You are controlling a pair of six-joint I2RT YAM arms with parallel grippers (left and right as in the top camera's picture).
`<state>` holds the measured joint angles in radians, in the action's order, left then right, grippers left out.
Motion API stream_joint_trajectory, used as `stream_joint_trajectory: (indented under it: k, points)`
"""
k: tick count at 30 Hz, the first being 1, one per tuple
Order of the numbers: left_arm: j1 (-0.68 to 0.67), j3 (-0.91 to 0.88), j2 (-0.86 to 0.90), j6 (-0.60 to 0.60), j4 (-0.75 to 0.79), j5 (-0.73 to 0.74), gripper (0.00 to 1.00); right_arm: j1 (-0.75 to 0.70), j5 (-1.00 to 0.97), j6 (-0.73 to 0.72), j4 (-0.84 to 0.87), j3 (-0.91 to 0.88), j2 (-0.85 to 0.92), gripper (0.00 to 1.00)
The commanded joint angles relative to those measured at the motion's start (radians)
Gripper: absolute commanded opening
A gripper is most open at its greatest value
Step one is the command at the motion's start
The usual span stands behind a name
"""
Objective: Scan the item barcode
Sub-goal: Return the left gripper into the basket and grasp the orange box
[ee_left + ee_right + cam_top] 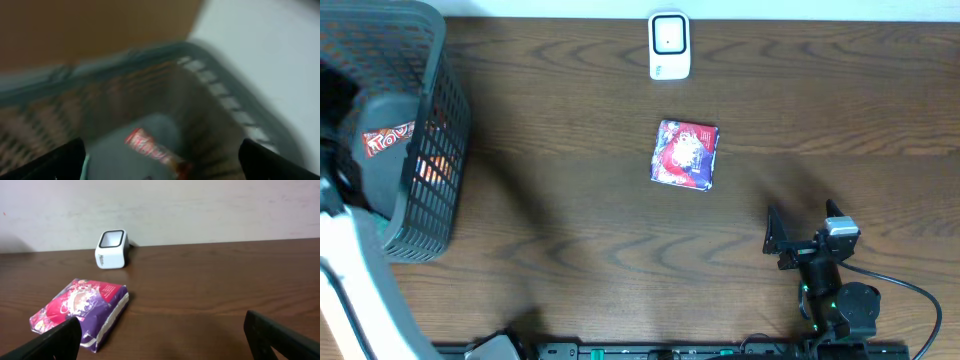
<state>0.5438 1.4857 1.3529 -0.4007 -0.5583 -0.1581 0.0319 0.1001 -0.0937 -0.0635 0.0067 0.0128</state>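
Lying on worktop (570, 200): packet (685, 154), apart from scanner (669, 46) | left fingers (55, 160), right fingers (50, 342): wide apart, empty | pickup, scan apparently undone

scanner (669, 45): back of the counter (570, 200), near the middle
packet (685, 154): flat on the counter, in front of the scanner, apart from it
basket (420, 150): far left, a wrapper (388, 138) inside
right hand (803, 228): front right, apart from the packet
left hand (160, 165): above the basket
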Motion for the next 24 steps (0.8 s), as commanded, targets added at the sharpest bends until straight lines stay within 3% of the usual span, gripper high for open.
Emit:
stream_joint_trajectory:
  k: [1, 12, 15, 20, 24]
  points:
    - [0.034, -0.010, 0.094, -0.204, -0.037, 0.005, 0.99, 0.000, -0.001, 0.013, -0.004, -0.001, -0.002, 0.99]
    - [-0.002, -0.010, 0.424, -0.064, -0.055, 0.143, 0.98, 0.000, -0.001, 0.013, -0.004, -0.001, -0.002, 0.99]
    - [-0.004, -0.010, 0.495, -0.081, -0.060, 0.185, 0.98, 0.000, -0.001, 0.013, -0.005, -0.001, -0.002, 0.99]
    - [-0.027, -0.010, 0.581, -0.221, -0.134, 0.200, 0.98, 0.000, -0.001, 0.013, -0.004, -0.001, -0.002, 0.99]
    - [-0.072, -0.010, 0.642, -0.229, -0.145, 0.211, 0.98, 0.000, -0.001, 0.013, -0.004, -0.001, -0.002, 0.99]
